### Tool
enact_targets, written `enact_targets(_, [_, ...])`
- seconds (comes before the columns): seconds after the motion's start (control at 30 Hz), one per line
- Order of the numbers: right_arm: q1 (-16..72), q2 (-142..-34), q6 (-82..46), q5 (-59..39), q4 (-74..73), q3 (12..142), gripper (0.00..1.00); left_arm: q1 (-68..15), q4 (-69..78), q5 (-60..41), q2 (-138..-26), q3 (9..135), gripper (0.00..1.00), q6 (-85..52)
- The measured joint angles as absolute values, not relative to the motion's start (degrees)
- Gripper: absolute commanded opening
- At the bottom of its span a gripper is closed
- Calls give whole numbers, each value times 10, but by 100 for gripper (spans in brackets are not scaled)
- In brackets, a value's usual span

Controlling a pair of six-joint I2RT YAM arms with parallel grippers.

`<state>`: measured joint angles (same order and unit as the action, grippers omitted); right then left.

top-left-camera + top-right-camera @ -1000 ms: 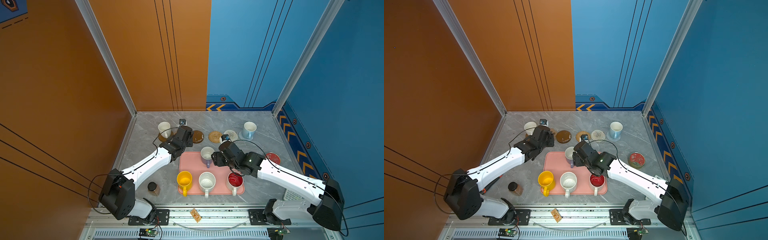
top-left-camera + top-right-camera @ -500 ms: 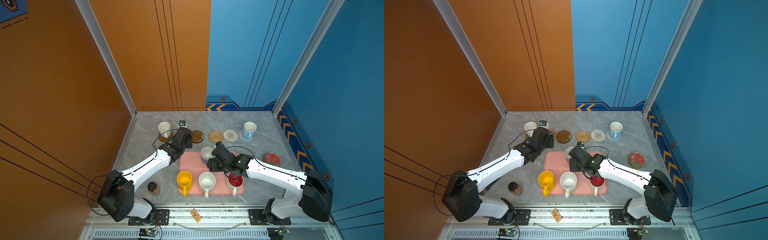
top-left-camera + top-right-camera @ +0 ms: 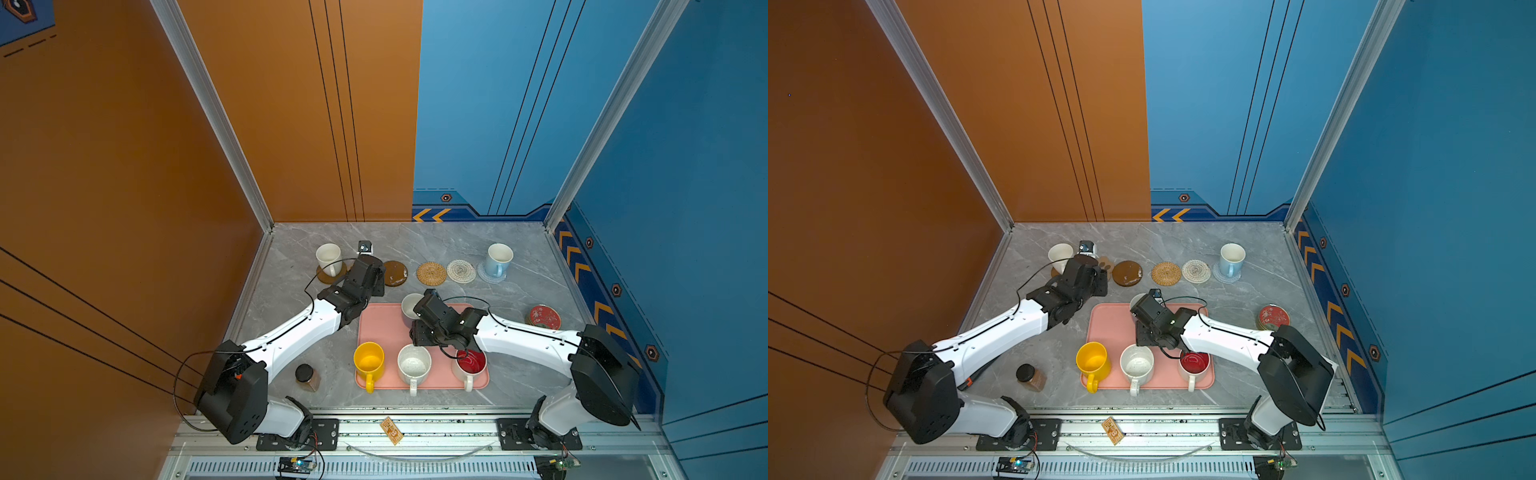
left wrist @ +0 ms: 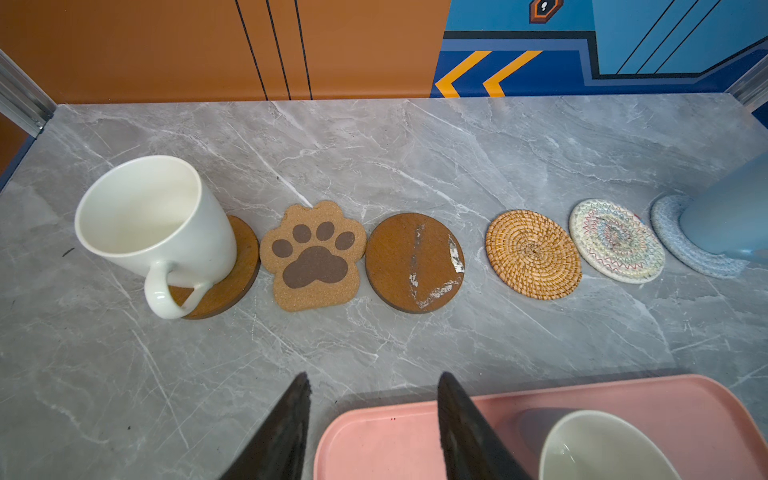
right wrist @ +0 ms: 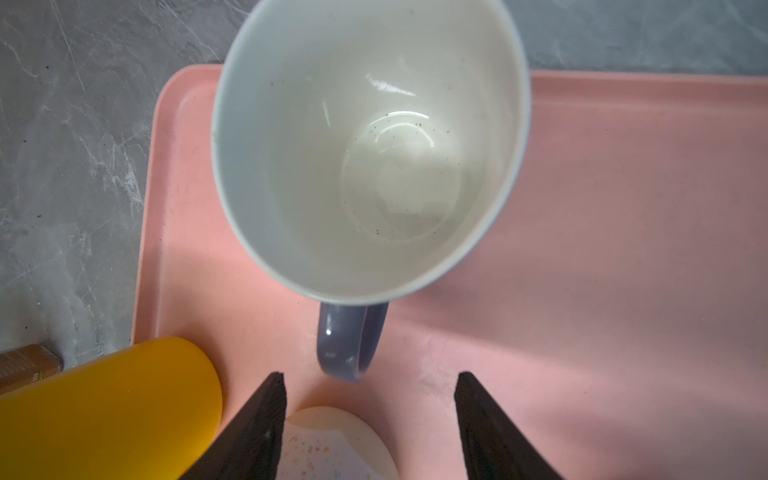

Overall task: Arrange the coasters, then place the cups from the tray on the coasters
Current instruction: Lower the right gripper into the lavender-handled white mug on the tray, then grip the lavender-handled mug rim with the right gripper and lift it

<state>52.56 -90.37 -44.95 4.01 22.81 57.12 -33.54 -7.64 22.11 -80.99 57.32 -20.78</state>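
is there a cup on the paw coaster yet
No, the paw coaster is bare; the white mug sits on the brown disc beside it.

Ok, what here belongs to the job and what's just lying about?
Job: pink tray, lavender mug, yellow mug, speckled mug, red-lined mug, white mug, light blue mug, brown disc, scuffed brown disc, paw coaster, rattan coaster, cream coaster, blue-grey coaster.
Lying about: red disc, dark-lidded jar.

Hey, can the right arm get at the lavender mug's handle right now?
Probably yes: the right gripper is open just short of the lavender mug's handle, nothing between them.
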Motion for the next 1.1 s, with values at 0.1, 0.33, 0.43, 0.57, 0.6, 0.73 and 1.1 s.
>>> enact_targets(0.1, [525, -920, -449, 40, 224, 581, 61, -335, -73, 221, -810, 573, 51, -208])
enact_targets(0.33, [514, -937, -449, 42, 219, 594, 59, -333, -72, 221, -810, 572, 51, -208])
enact_targets(0.43, [509, -937, -448, 47, 219, 594, 59, -330, -71, 221, -810, 571, 51, -208])
enact_targets(0.57, [506, -937, -446, 57, 221, 595, 58, -329, -70, 221, -810, 570, 51, -208])
enact_targets(0.6, [506, -937, -444, 59, 221, 595, 58, -328, -70, 221, -810, 570, 51, -208])
enact_targets(0.73, [506, -937, -443, 63, 226, 597, 58, -326, -70, 221, -810, 569, 51, -208])
enact_targets(1.1, [518, -975, -429, 77, 241, 637, 51, -326, -70, 221, -810, 566, 51, -208])
